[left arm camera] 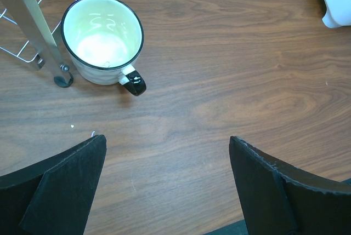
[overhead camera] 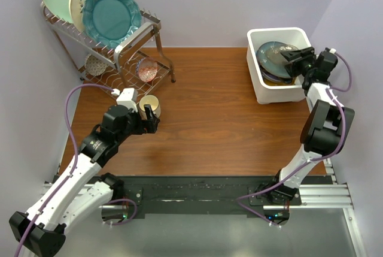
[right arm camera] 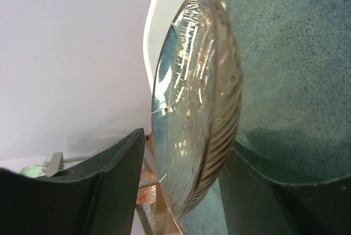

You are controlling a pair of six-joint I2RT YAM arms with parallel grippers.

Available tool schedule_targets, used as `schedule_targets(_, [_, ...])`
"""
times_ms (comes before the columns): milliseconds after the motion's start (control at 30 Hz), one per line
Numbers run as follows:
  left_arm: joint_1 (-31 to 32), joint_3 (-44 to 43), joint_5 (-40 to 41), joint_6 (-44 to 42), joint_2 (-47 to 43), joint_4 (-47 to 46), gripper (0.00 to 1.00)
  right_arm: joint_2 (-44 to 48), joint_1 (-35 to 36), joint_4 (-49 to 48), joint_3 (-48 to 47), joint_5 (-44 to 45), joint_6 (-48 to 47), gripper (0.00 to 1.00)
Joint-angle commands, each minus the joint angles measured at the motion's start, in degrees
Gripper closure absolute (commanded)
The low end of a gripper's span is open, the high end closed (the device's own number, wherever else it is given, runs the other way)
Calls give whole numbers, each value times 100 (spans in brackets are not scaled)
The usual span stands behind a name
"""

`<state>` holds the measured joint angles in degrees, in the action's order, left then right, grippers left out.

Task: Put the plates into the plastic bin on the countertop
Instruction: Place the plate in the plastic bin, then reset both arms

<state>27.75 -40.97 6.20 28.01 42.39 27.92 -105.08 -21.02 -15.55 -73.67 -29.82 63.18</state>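
Note:
The white plastic bin (overhead camera: 278,93) stands at the countertop's (overhead camera: 209,107) far right and holds a dark teal plate (overhead camera: 270,56) on top of others. My right gripper (overhead camera: 294,60) reaches over the bin's right rim. In the right wrist view it (right arm camera: 182,146) is opening around a clear ribbed glass plate (right arm camera: 197,109) seen edge-on, just above the speckled teal plate (right arm camera: 285,70); a thin gap shows at one finger. The bin's rim (right arm camera: 156,21) shows behind. My left gripper (overhead camera: 152,113) (left arm camera: 167,142) is open and empty, well above bare wood.
A cream cup with a black rim (left arm camera: 102,38) (overhead camera: 148,105) stands just beyond my left gripper, beside the wire rack's leg (left arm camera: 33,32). The rack (overhead camera: 119,47) at the far left holds upright mint, cream and teal plates. Walls close the back and sides.

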Motion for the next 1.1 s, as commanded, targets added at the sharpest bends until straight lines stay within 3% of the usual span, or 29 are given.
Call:
schedule_targets(0, [-41,1,83,55,-64,-138,2,374,-25,360,-16,249,-332,41])
schedule_targets(100, [-41,1,83,55,-47,-129,2,497,-25,456,45,310,-411,34])
schedule_targets(267, [-41,-7,48,47,-38,-138,2,1014,-25,1150,10,660,-885,12])
schedule_targets(333, [-41,1,31,47,-38,-147,2,1173,-25,1229,107,784,-1000,9])
schedule_targets(800, [-41,1,-74,-15,50,-182,0,1130,36,1449,213,504,-1185,5])
schedule_targets(1067, [-41,28,-127,-41,41,-226,0,1560,299,2099,282,1091,-1904,3])
